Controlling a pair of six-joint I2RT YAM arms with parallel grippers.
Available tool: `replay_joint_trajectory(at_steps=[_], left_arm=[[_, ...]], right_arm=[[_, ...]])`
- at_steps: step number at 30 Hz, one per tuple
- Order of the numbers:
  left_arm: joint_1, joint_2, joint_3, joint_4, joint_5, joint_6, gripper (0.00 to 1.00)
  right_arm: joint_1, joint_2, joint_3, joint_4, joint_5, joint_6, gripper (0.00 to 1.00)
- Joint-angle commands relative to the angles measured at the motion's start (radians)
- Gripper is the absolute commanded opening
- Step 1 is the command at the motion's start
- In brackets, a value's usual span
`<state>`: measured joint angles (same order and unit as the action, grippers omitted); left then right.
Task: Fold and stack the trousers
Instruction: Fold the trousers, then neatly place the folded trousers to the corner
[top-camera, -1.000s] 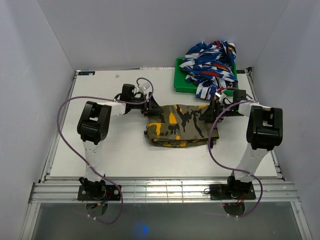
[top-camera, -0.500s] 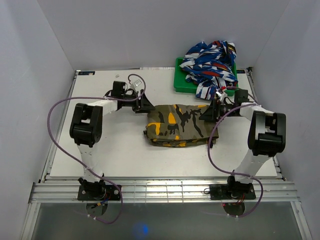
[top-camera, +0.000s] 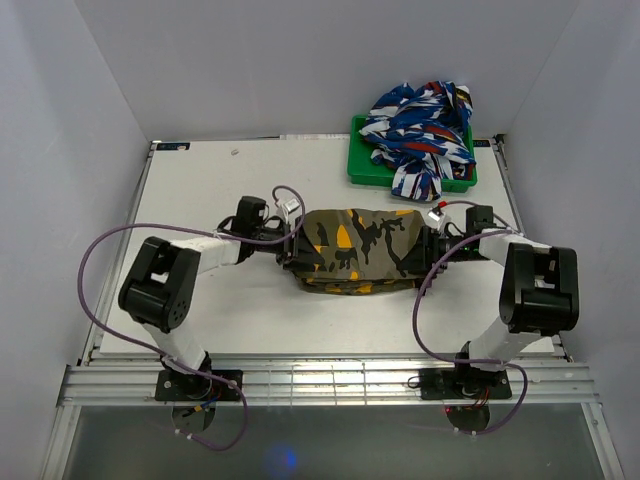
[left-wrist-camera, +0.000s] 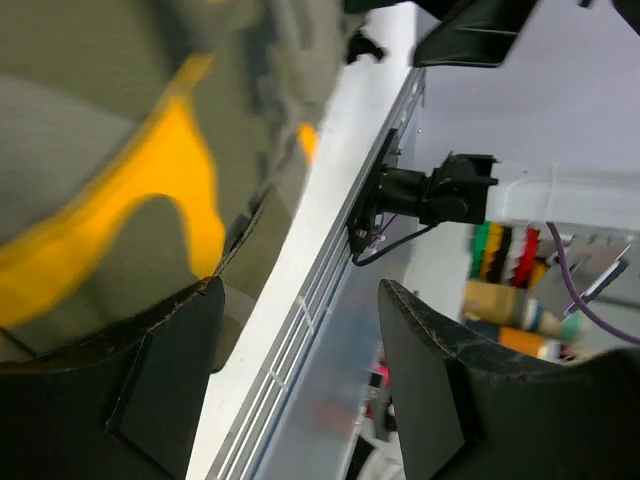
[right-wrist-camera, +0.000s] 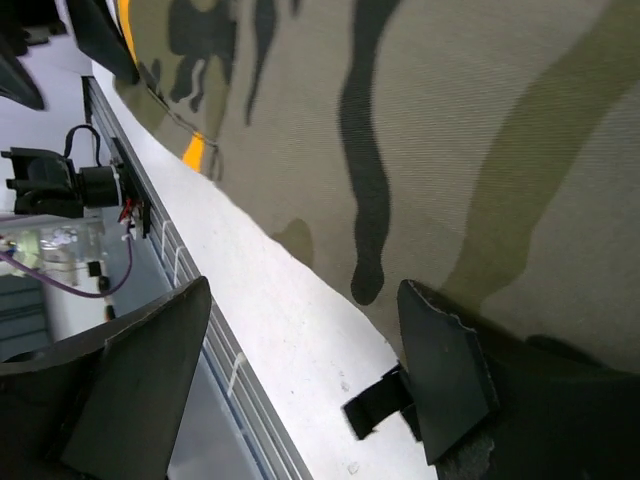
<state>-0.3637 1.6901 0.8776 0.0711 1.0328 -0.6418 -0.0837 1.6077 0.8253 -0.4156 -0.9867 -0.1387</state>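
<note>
Trousers (top-camera: 358, 250) folded into thick bundle in middle of white table (top-camera: 200, 190), as seen from above. Left gripper (top-camera: 288, 243) at left end of bundle, right gripper (top-camera: 432, 238) at right end. Green tray (top-camera: 360, 165) at far right corner, holding blue-white cloth (top-camera: 420, 115). Pale walls (top-camera: 80, 120) around, metal rails (top-camera: 330, 380) along near edge. From left wrist: fingers (left-wrist-camera: 160, 390) spread apart, camouflage cloth beside one. From right wrist: fingers (right-wrist-camera: 445, 380) apart, cloth reaching one finger, bare table between.
</note>
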Motion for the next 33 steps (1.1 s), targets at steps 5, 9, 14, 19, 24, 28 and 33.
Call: replay_joint_trajectory(at_steps=[5,9,14,19,24,28,33], left_arm=[[0.058,0.173,-0.048,-0.066,-0.189,-0.033,0.73],[0.184,0.233,0.010,-0.210,-0.310,0.040,0.72],[0.134,0.062,0.116,-0.312,-0.379,0.201,0.72],[-0.114,-0.185,0.286,-0.472,-0.821,0.243,0.76],[-0.392,-0.086,0.521,-0.649,-1.149,0.136,0.80],[-0.524,0.040,0.624,-0.657,-1.264,0.068,0.80],[-0.573,0.319,0.784,-0.764,-1.280,-0.084,0.87]], right_arm=[[0.002,0.164,-0.052,0.046,0.069,-0.024,0.79],[0.009,0.185,-0.067,0.054,0.060,-0.024,0.78],[0.050,0.077,-0.078,0.031,-0.006,-0.030,0.79],[0.050,-0.139,0.006,-0.035,0.049,-0.001,0.96],[0.032,-0.371,0.072,-0.040,0.305,0.065,0.90],[0.012,-0.449,0.115,-0.084,0.502,0.077,0.90],[-0.088,-0.529,0.094,-0.141,0.528,0.074,0.90]])
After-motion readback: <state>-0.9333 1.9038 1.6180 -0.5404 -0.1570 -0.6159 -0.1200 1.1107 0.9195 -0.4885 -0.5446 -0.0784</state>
